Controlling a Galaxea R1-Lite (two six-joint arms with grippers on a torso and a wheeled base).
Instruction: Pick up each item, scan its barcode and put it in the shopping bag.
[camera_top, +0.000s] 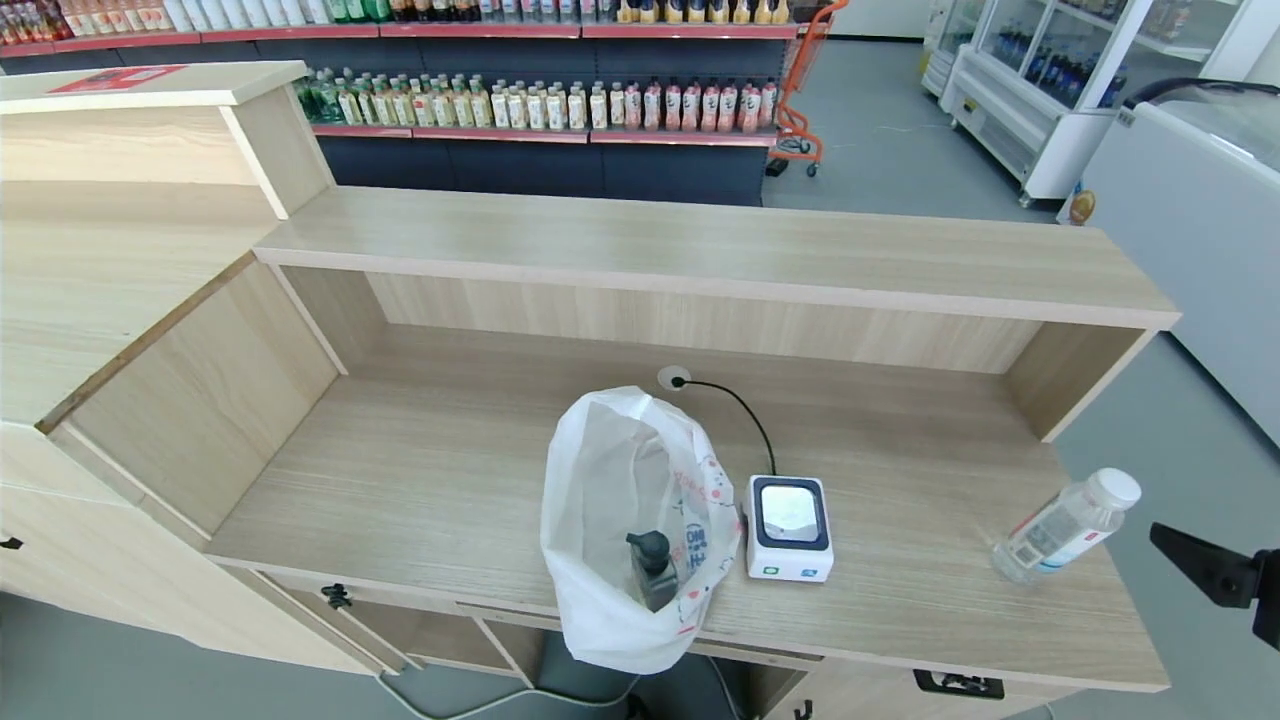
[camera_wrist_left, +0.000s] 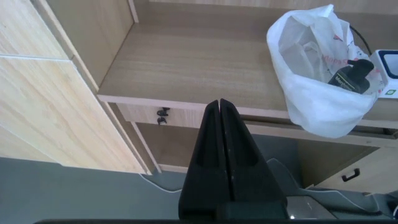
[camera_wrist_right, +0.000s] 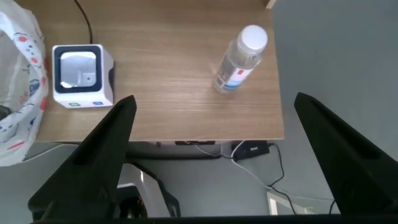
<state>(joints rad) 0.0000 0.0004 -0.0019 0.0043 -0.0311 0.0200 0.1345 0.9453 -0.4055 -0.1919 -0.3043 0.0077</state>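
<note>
A clear water bottle (camera_top: 1066, 525) with a white cap stands upright near the counter's right front corner; the right wrist view shows this bottle (camera_wrist_right: 240, 58) from above. A white shopping bag (camera_top: 628, 520) stands open at the front middle, with a dark pump bottle (camera_top: 651, 568) inside it. The white barcode scanner (camera_top: 789, 527) sits just right of the bag. My right gripper (camera_wrist_right: 214, 130) hangs open off the counter's front edge, short of the bottle. My left gripper (camera_wrist_left: 220, 109) is shut with nothing in it, raised in front of the counter, left of the bag (camera_wrist_left: 320, 68).
The scanner's black cable (camera_top: 735, 410) runs back to a hole in the counter. A raised wooden shelf (camera_top: 700, 250) spans the back, with side walls left and right. Drawers with black handles (camera_top: 336, 596) sit under the counter edge. Store shelves and freezers stand beyond.
</note>
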